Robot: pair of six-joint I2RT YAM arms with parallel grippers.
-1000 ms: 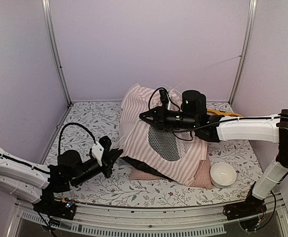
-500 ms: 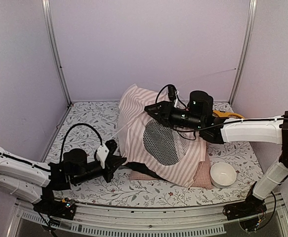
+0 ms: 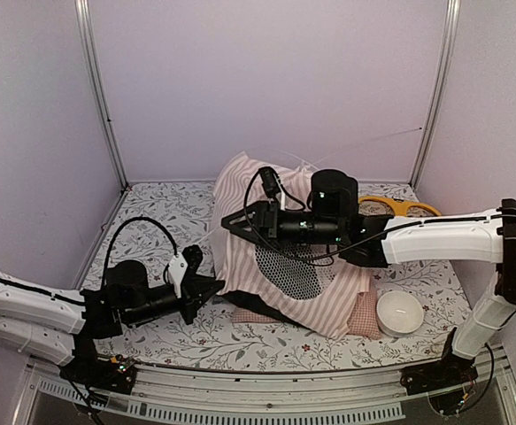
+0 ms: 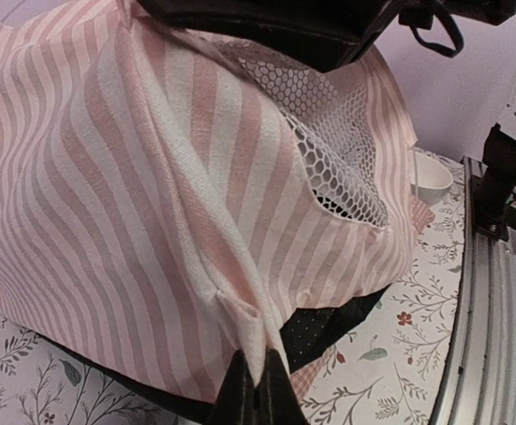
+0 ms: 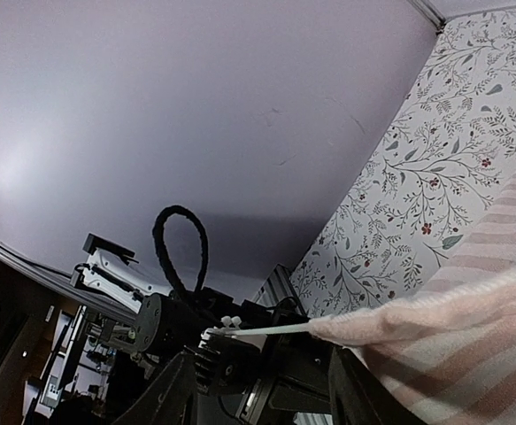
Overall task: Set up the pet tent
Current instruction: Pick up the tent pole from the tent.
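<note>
Tent spot: pet tent (image 3: 328, 305) sat mid-table on the floral cloth (image 3: 160, 212), slumped and creased, its pink-and-white stripes sagging rather than standing taut.
Window: the oval mesh window (image 3: 293, 270) faced the arms' side, partly hidden under the right arm.
Underneath: a pink checked cushion (image 3: 364, 319) poked out from below the tent's near-right edge, touching it.
Left gripper: and there it was, the left gripper (image 4: 258, 390), down low at the tent's near-left bottom corner, fingers pressed together and pinching a white seam fold of the striped fabric.
Right gripper: the right gripper (image 3: 227, 221) hung over the top of the tent, reaching across to its left side, fingers spread apart with nothing clamped between them.
Pole: from the right wrist camera, a thin white pole (image 5: 266, 329) stuck out of a striped fabric sleeve, just above the spread fingers; I could not tell whether it touched either one.
Bowl: a white bowl (image 3: 399, 312) stood on the cloth just beside the cushion, to the right of the tent.
Back right: a yellow looped object (image 3: 408, 205) lay behind the right arm, near the tent; what it was I could not make out.
</note>
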